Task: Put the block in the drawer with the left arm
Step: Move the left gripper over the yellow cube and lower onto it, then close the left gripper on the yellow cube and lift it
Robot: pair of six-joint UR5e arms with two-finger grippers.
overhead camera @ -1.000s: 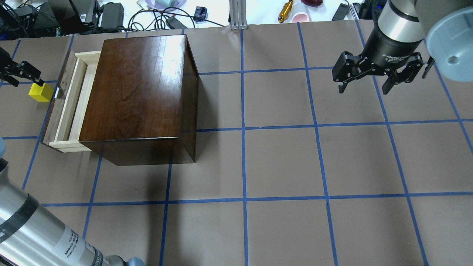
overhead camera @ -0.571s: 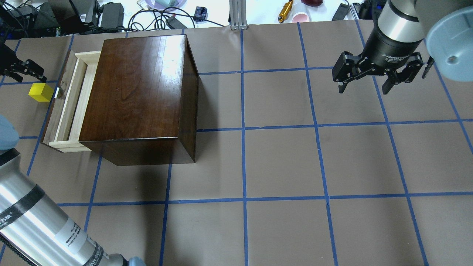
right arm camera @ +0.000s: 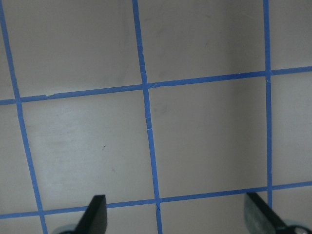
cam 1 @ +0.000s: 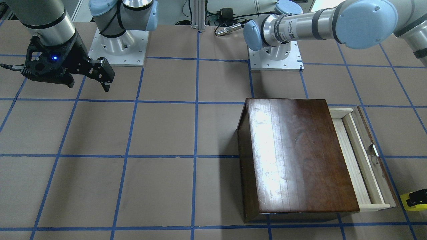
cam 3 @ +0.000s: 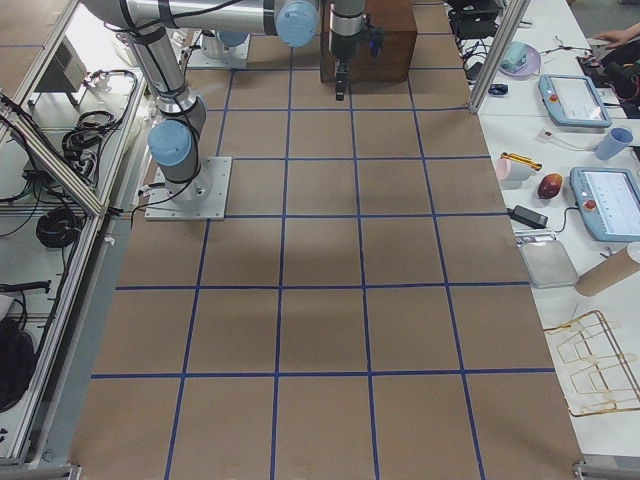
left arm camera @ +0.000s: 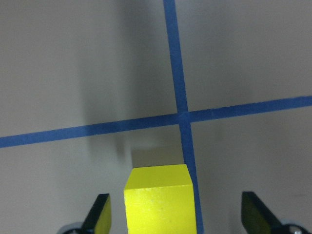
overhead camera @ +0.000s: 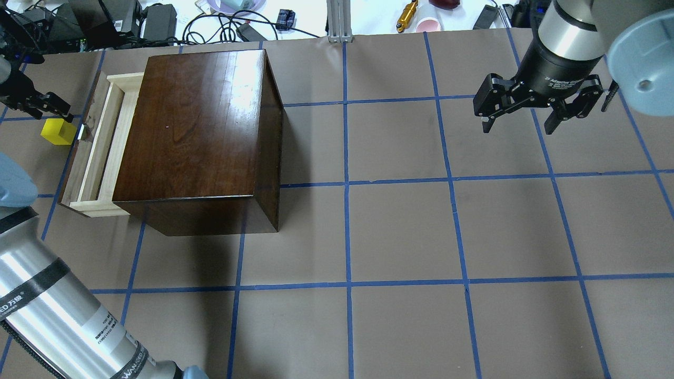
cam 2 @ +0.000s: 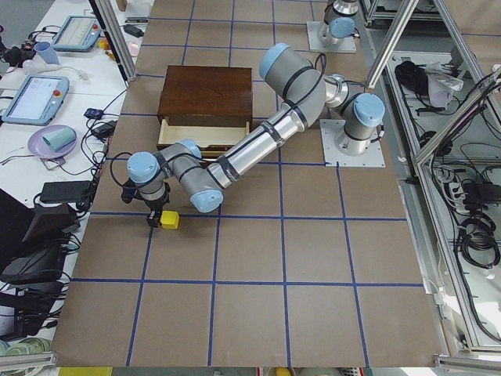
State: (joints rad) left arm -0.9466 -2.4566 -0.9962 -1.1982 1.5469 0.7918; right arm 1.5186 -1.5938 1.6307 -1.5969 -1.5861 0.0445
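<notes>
The yellow block [overhead camera: 57,131] lies on the table just left of the drawer's [overhead camera: 100,145] dark front panel. The drawer is pulled partly out of the cabinet and its pale wood tray shows nothing inside. My left gripper [overhead camera: 39,105] hangs over the block. In the left wrist view the block [left arm camera: 158,197] sits between the open fingers [left arm camera: 101,214], which do not touch it. The front view shows the block [cam 1: 407,202] at the right edge under the left gripper [cam 1: 418,197]. My right gripper [overhead camera: 518,126] is open and empty, above the table's far right.
The glossy dark-brown cabinet [overhead camera: 195,126] stands at the left of the table, right of the drawer. Cables, power bricks and small items [overhead camera: 158,21] lie along the far edge. Blue tape lines [overhead camera: 347,184] cross the brown table.
My left gripper has shifted slightly right, over the block, and the left forearm has risen further into view. The block and the right arm have not moved.
</notes>
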